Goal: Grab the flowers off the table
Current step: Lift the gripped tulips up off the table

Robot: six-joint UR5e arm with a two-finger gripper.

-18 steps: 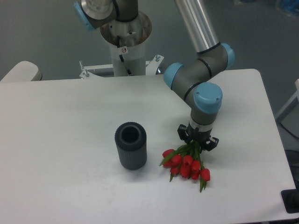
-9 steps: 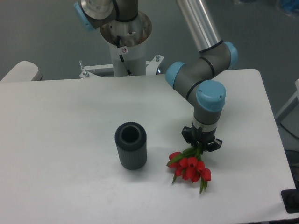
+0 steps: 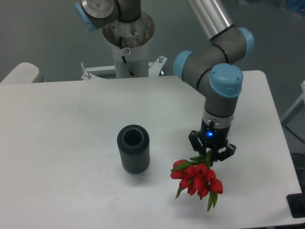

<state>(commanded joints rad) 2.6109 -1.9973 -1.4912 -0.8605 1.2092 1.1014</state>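
Hanging heads-down from closed fingers [image 3: 210, 153]: flowers [image 3: 198, 175], stems near vertical.

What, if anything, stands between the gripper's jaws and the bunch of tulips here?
Nothing visible does. The gripper is already closed on the stems of the flowers, red heads hanging below it. The vase stands apart on the table, off to one side.

The tool [image 3: 211, 153] grips the flowers [image 3: 198, 175] beside a vase [image 3: 133, 149].
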